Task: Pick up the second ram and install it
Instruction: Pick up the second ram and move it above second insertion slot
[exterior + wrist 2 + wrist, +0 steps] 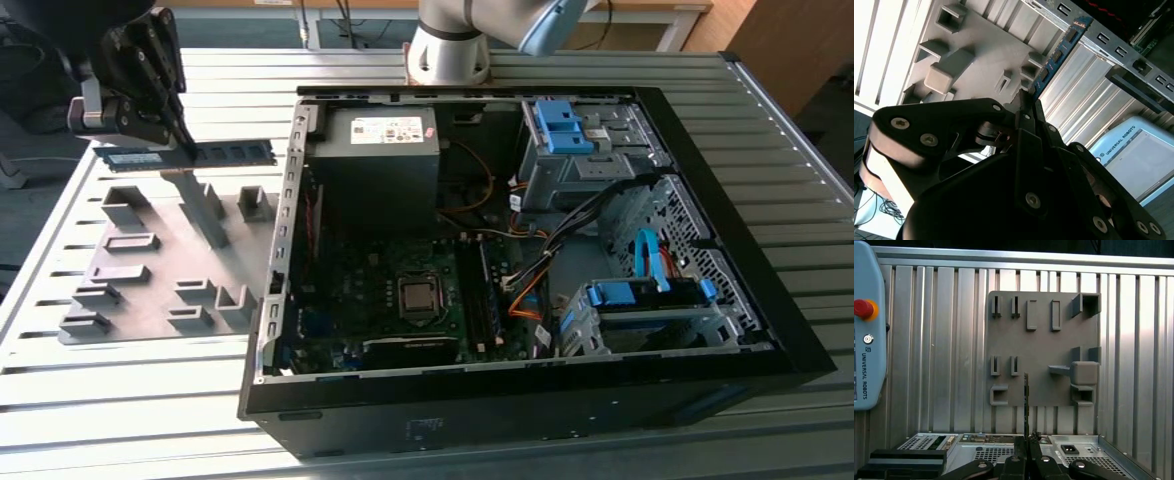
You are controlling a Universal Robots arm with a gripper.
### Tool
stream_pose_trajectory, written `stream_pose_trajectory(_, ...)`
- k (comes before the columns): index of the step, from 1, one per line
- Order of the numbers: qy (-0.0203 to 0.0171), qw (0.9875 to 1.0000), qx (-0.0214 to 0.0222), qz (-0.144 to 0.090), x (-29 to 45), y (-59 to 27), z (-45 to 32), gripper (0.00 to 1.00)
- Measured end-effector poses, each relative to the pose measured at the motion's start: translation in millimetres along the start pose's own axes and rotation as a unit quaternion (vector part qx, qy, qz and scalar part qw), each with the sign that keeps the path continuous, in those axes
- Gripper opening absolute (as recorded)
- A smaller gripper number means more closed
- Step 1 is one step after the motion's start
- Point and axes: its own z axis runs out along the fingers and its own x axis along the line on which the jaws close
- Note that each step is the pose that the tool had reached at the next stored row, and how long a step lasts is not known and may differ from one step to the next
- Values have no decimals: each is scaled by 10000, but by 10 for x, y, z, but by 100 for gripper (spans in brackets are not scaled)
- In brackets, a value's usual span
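— Ram (214, 154) status?
— My gripper (171, 150) has its jaws clamped on it, held over the fixture (134, 275), to the exterior view's left of the case (534, 410).

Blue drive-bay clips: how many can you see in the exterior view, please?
2: one clip on the drive cage nearest the arm's base, one on the cage nearer the camera. Others may be hidden.

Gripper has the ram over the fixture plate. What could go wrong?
1. The gripper pinches the second ram with a long overhang: it may tilt or slip.
2. The case wall stands between it and the motherboard; the stick could clip it.
3. Loose cables lie by the motherboard and might snag.
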Motion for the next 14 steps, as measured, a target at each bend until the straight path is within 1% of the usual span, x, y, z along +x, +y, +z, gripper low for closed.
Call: stream_pose_trajectory(14,0,10000,0,0,1,-116,0,14)
